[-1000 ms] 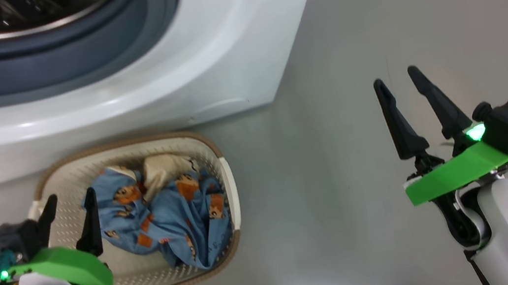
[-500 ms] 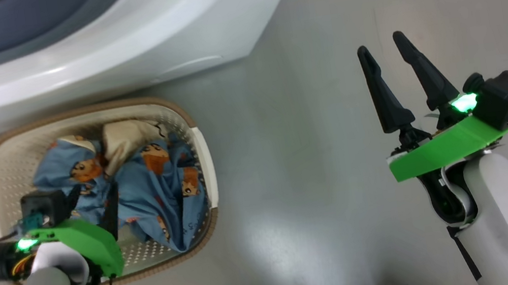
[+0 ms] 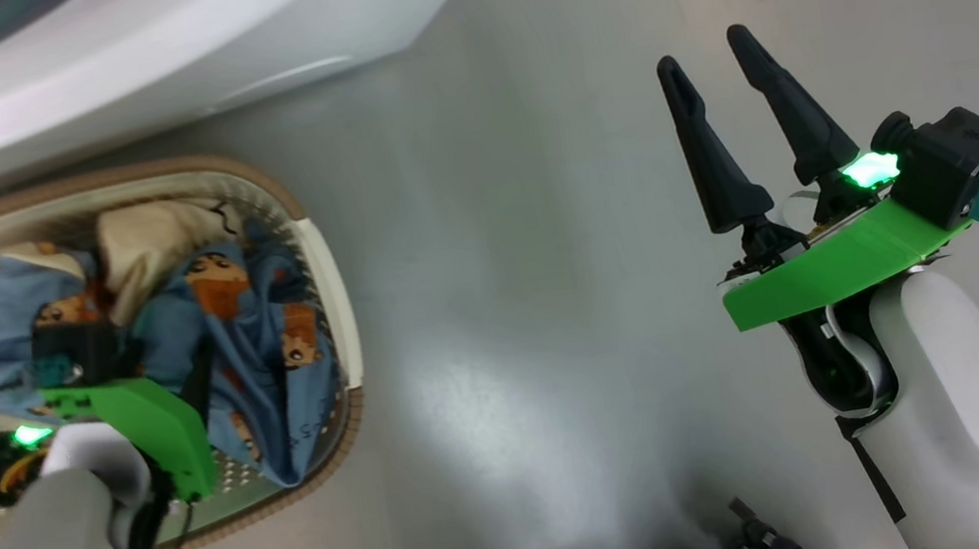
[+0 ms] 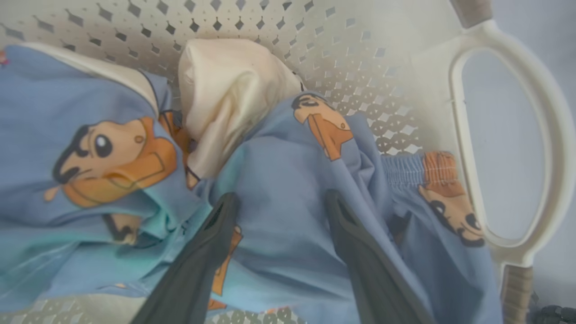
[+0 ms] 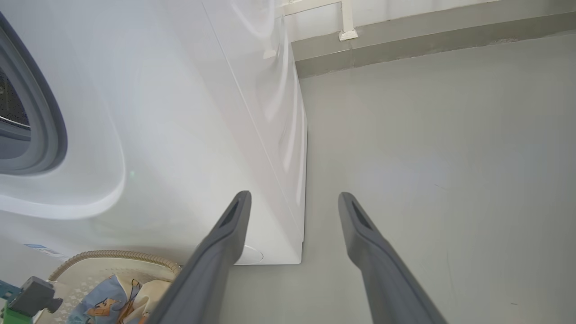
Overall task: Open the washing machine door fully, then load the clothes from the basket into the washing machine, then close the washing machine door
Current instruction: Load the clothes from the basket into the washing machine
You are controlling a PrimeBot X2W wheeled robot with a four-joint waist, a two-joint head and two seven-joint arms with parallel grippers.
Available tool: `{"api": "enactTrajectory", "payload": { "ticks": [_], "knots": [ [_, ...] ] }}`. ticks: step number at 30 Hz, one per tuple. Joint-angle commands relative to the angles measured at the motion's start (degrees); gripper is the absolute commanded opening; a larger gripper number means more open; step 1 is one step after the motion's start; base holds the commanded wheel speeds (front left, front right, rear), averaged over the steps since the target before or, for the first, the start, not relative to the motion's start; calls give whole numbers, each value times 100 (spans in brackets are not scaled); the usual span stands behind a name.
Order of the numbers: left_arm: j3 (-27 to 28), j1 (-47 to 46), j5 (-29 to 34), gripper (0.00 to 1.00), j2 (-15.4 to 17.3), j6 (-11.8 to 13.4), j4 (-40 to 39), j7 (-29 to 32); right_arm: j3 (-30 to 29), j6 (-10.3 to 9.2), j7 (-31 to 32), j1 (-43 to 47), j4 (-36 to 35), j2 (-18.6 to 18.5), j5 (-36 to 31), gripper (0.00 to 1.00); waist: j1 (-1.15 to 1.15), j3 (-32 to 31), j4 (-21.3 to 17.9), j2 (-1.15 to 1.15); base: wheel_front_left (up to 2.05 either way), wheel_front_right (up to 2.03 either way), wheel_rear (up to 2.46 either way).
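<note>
The left gripper (image 4: 281,198) was planted, fingers spread, astride the clothes (image 4: 279,157); the right gripper (image 3: 702,48) was held spread and empty. Only a thin fold might be pinched, then dropped.

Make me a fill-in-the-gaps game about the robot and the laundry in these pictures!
1. The cartoon-print clothes lie in a cream ____.
2. The left tool points down at the clothes with its jaws ____.
3. The right tool is above the bare grey ____.
Missing words: basket, open, floor.
</note>
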Motion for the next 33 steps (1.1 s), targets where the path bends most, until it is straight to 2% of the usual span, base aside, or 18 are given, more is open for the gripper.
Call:
{"api": "enactTrajectory", "payload": {
  "ticks": [1,12,21,22,24,33],
  "knots": [
    [63,-69,-55,100,231,-8,47,12,122,9,-68,93,-148,66,-3,100,0,189,-166,0,0,0,0],
    [-353,-666,-274,100,425,-8,797,366,234,9,-68,25,-203,152,59,100,0,610,-468,0,0,0,0],
    [-796,-731,-601,100,384,-9,904,733,264,9,-68,-16,-192,173,137,100,0,661,-586,0,0,0,0],
    [-833,-736,-639,97,398,-9,896,750,264,9,-68,-18,-195,173,150,100,0,658,-585,0,0,0,0],
    [-888,-757,-693,0,427,-9,897,705,260,9,-68,-20,-198,174,162,100,0,648,-576,0,0,0,0],
    [-1088,-682,-1113,0,444,-9,753,440,244,9,-68,-51,-128,174,121,100,0,425,-416,0,0,0,0]
  ]
}}
